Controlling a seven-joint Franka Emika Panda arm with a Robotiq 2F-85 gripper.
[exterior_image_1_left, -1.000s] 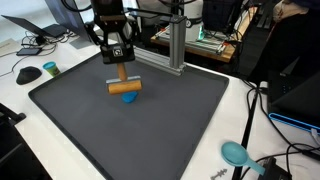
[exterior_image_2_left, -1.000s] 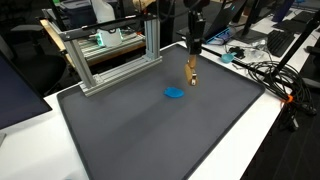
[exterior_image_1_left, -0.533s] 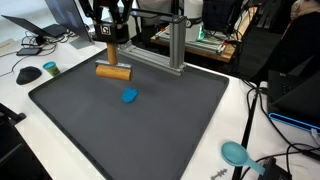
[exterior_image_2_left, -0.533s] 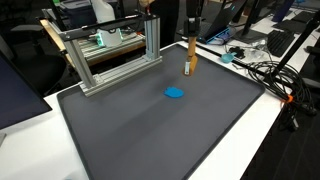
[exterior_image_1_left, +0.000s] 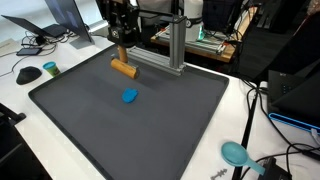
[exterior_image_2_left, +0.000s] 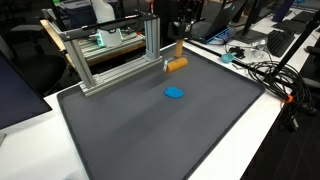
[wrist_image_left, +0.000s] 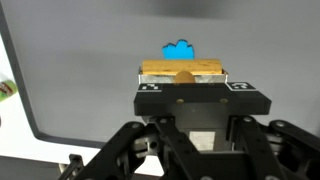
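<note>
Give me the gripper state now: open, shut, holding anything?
Gripper: partly open, holding the wooden roller.
The blue piece lies on the mat, not held.

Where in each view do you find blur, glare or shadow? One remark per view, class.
Wrist view: the gripper near the lens is dark and soft, the roller and blue piece clearer, the table washed out white. Both exterior views: even light on the mat, no hard shadows or glare.
</note>
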